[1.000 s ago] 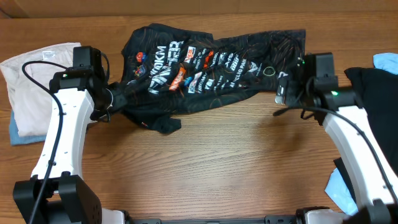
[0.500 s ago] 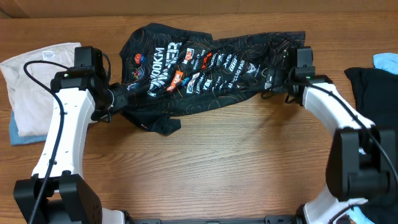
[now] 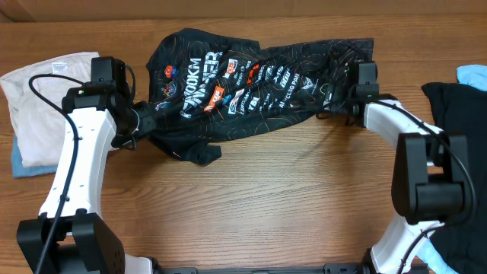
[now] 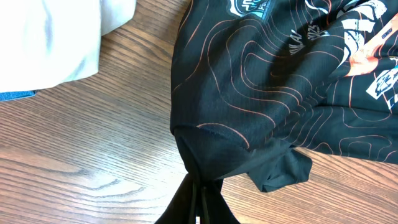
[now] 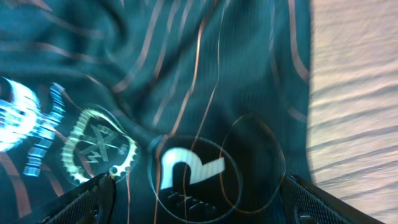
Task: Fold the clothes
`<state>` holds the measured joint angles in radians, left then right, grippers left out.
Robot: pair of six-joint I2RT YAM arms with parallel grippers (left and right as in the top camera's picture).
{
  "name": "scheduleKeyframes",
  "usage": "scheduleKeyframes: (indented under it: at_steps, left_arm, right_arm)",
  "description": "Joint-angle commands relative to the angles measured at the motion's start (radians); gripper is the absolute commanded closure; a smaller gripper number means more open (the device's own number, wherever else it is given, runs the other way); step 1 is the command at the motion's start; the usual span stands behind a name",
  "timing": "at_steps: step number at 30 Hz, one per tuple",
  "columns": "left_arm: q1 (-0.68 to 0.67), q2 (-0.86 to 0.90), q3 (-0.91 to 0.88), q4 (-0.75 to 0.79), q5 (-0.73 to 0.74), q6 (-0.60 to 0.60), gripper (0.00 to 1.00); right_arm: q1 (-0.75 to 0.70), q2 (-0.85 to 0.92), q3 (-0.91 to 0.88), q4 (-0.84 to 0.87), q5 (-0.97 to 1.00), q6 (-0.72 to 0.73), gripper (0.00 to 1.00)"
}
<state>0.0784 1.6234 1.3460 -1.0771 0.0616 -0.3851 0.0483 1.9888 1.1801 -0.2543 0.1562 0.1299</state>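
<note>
The wooden bench (image 3: pixel 266 205) carried the black sports top (image 3: pixel 259 84), which lay crumpled across its far middle with the logos up. You had the left hand (image 4: pixel 198 202) pressed together on a bunched corner at the top's left end, the fabric pinched in a tight fold. Your right hand (image 5: pixel 199 198) sat at the top's right edge, its fingers (image 5: pixel 87 199) spread wide to either side of a round white logo (image 5: pixel 186 174). Whether they touched the cloth could not be told. A white garment (image 3: pixel 42 95) lay far left on a blue cloth (image 3: pixel 19 164). A plain black garment (image 3: pixel 456 114) lay at the right edge.
</note>
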Motion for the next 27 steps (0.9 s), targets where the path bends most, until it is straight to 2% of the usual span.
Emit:
scheduleKeyframes:
  at_steps: [1,3,5,6,7,9,10,11,14,22,24,26,27]
  left_arm:
    - [-0.007,0.0,0.004,0.003,-0.017,0.023,0.96]
    - [-0.007,0.0,0.004,0.005,-0.017,0.023,0.96]
    - [-0.007,0.0,0.004,0.004,-0.017,0.023,0.96]
    - [-0.007,0.0,0.004,0.004,-0.017,0.023,0.96]
    - [-0.007,0.0,0.004,0.004,-0.017,0.023,0.96]
    - [-0.007,0.0,0.004,0.003,-0.017,0.023,0.96]
    - [-0.007,0.0,0.004,0.003,-0.017,0.023,0.96]
    - [-0.007,0.0,0.004,0.003,-0.017,0.023,0.96]
    - [-0.007,0.0,0.004,0.004,-0.017,0.023,0.96]
    - [-0.007,0.0,0.004,0.007,-0.018,0.023,0.96]
    - [-0.007,0.0,0.004,0.011,-0.018,0.023,0.96]
    - [-0.007,0.0,0.004,0.012,-0.018,0.023,0.96]
    - [-0.007,0.0,0.004,0.011,-0.017,0.023,0.96]
  right_arm:
    - [0.0,0.026,0.013,0.011,-0.001,-0.003,0.1]
    - [0.0,0.034,0.013,0.016,-0.001,-0.003,0.11]
    - [0.0,0.037,0.013,0.019,-0.001,-0.003,0.2]
    - [0.0,0.037,0.013,0.02,-0.001,-0.003,0.4]
    - [0.0,0.037,0.013,0.019,-0.001,-0.003,0.47]
    - [0.0,0.036,0.013,0.008,-0.001,-0.003,0.78]
    - [0.0,0.032,0.013,-0.007,0.0,-0.003,0.91]
    - [0.0,0.026,0.013,-0.028,0.0,-0.003,0.96]
    - [0.0,-0.03,0.013,-0.136,0.04,0.001,0.96]
    - [0.0,-0.344,0.115,-0.727,0.052,-0.041,0.93]
    - [-0.002,-0.389,0.151,-0.737,0.052,-0.106,0.88]
    - [-0.01,-0.398,0.169,-0.651,0.052,-0.146,0.86]
    - [-0.017,-0.396,0.168,-0.594,0.048,-0.145,0.77]
